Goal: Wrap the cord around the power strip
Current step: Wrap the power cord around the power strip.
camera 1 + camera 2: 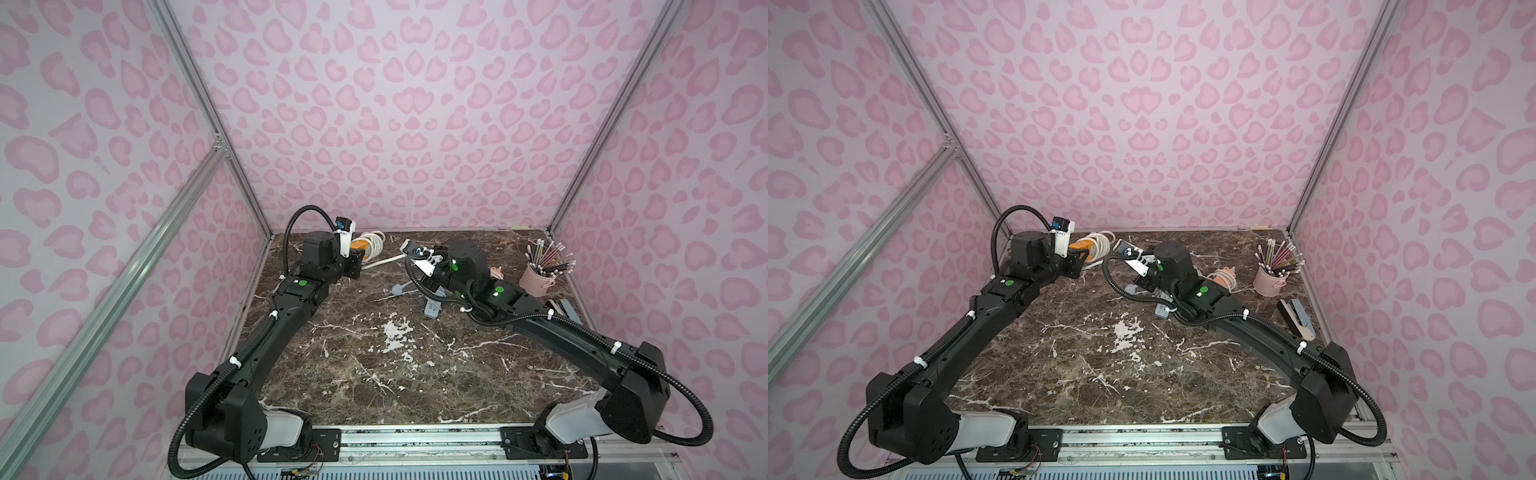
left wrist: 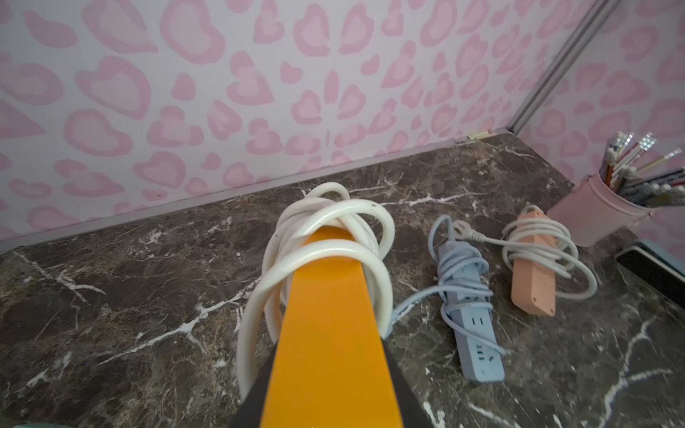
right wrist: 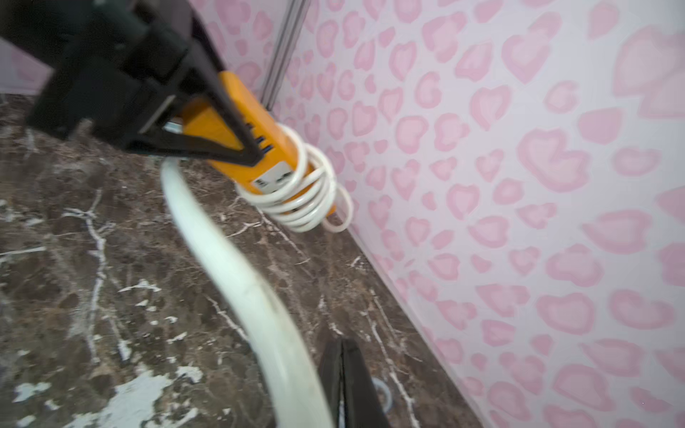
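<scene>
Black jointed arms (image 1: 266,332), white shoulder shells (image 1: 284,428), ribbed black cables (image 1: 176,444), green dots (image 1: 303,283).

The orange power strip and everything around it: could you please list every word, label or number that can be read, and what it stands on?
No text here can be quoted with certainty.
White label on the orange plastic power strip: dark marks, too blurred to read.
White camera housing on the left arm's wrist, in a top view: short dark print, too small to read.
</scene>
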Controlling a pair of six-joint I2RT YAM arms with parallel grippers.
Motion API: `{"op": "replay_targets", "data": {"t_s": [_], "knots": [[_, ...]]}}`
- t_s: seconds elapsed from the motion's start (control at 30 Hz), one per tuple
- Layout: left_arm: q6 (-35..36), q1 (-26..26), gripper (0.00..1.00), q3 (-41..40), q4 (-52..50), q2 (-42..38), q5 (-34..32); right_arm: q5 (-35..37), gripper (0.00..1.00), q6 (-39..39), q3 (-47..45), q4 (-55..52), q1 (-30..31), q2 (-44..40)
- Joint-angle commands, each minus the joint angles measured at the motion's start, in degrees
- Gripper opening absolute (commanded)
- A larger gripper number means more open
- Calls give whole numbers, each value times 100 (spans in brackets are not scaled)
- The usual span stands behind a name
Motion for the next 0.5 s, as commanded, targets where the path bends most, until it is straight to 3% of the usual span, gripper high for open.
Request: {"op": "replay_targets", "data": {"t_s": [0.0,0.17,0.3,0.4,0.47], "knots": [[746,-235,3,134,-1057,-77,787,37,0,-491,727,406,-309,245],[859,-748,3,343,-1734,-253,2292,-1335,0,-269,1762,55,-1075,1074],[793,-827,3,330,-1522,-696,3974,-2417,0,-143,2707,-589,-1686,1922],[-130,-825,3,54,-168,-1130,5110,-3434,0,320,3011,-820,-2071,2379],[-1309,-825,3,-265,1571,-1375,5526,-4132,0,611,2960,-865,-2234,2527]]}}
